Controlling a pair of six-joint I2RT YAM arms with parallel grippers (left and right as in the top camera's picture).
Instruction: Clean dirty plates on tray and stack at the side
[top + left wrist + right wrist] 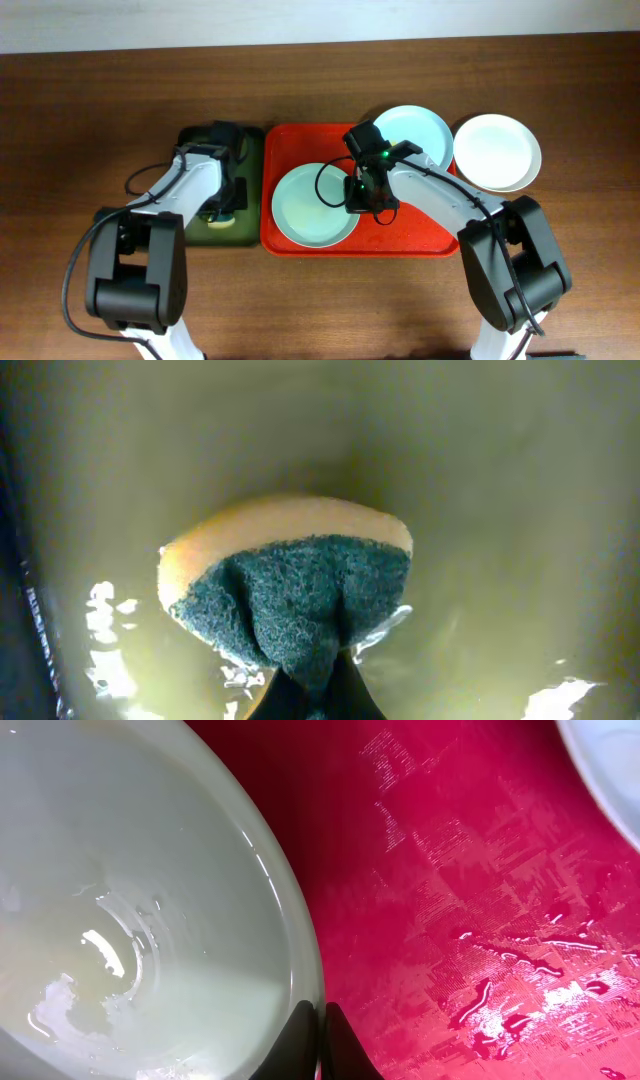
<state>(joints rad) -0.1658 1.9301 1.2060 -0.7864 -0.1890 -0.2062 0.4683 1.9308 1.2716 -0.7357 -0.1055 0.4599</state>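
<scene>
A pale blue-green plate (313, 205) lies on the left half of the red tray (410, 238). My right gripper (362, 197) is shut on that plate's right rim; in the right wrist view the fingertips (318, 1020) pinch the rim of the wet plate (130, 900) over the tray (450, 900). A second blue-green plate (412, 135) sits at the tray's back right corner. A white plate (497, 152) rests on the table to the right. My left gripper (226, 200) is shut on a yellow sponge with a green scouring pad (290, 580), held over the green tray.
A smaller dark green tray (196, 232) stands left of the red tray, its wet floor (500, 510) filling the left wrist view. Water droplets (520, 990) lie on the red tray. Brown table surrounds both trays.
</scene>
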